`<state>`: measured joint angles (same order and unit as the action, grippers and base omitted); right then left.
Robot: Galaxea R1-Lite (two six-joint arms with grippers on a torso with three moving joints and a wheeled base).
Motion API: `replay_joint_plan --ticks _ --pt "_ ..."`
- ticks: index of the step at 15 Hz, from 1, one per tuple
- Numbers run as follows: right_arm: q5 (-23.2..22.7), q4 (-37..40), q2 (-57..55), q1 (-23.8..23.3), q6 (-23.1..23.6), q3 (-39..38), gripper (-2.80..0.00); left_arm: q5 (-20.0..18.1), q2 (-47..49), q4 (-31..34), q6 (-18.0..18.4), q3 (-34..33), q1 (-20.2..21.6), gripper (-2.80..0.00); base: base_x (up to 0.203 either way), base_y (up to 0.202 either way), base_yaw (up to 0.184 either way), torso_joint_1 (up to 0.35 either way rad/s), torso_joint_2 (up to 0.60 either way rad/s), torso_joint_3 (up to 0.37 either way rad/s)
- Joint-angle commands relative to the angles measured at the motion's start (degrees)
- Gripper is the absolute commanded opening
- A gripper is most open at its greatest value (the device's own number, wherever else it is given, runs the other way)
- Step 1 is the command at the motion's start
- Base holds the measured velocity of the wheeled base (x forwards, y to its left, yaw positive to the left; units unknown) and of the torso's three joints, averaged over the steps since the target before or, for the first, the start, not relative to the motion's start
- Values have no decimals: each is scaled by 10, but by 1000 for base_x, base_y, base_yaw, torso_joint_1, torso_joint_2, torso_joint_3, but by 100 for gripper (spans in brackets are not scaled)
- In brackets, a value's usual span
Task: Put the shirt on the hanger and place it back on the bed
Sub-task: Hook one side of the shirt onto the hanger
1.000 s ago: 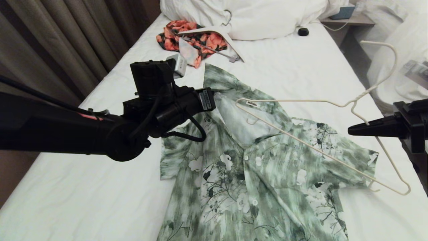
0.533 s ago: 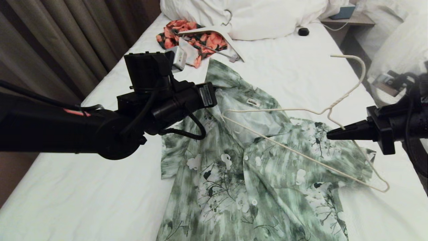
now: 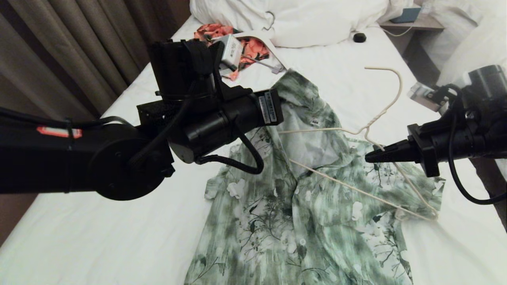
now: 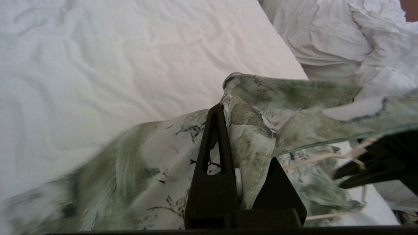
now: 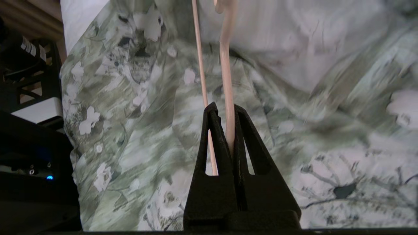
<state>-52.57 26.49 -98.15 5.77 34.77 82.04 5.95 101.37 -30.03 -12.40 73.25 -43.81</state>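
a hotel-like room: brown curtains along the side at nine o'clock, and the bed [image 3: 99, 237] running away toward twelve o'clock, its white sheet wrinkled, pillows and duvet [image 3: 317, 19] bunched at the far end. up there lie an orange-red floral garment [image 3: 249, 43] and a broad white hanger [image 3: 273, 51], neither part of this job.

the shirt [image 3: 301, 221] lies spread face-up in the middle of the bed, collar toward twelve, hem toward six. the left pincer [image 4: 241, 156] is clamped together on a fold of the shirt's front edge by the collar, lifting that side off the sheet so the neck gapes. the right pincer [image 3: 370, 157] comes in from three o'clock, closed tight on the hanger [image 3: 356, 190] just beneath the twisted neck, hook standing up toward twelve.

the relation that matters: the hanger's long axis runs roughly from ten o'clock to four o'clock across the shirt's right shoulder, and its ten-o'clock tip sits at the lifted collar opening, close beside the left pincer. the four-o'clock tip rests out over the right sleeve. i judge the next move to be sliding that near tip under the raised cloth toward nine o'clock, into the left shoulder; the right arm carries it, the left draws the raised cloth toward three o'clock over it. the risk is the tip snagging on the collar.
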Motion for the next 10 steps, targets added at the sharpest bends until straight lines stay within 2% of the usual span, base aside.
replay_joint_plan --ticks 1,7,10 --pt "-4 1 -8 4 -1 16 -280 13 -6 18 -1 18 -24 -280 0 0 0 0 0 0" --pt "-8 1 -6 40 -19 38 -280 46 -1 80 -2 78 -87 -280 0 0 0 0 0 0" --pt "-9 -31 3 44 -43 38 -280 49 2 106 -22 87 -117 -280 0 0 0 0 0 0"
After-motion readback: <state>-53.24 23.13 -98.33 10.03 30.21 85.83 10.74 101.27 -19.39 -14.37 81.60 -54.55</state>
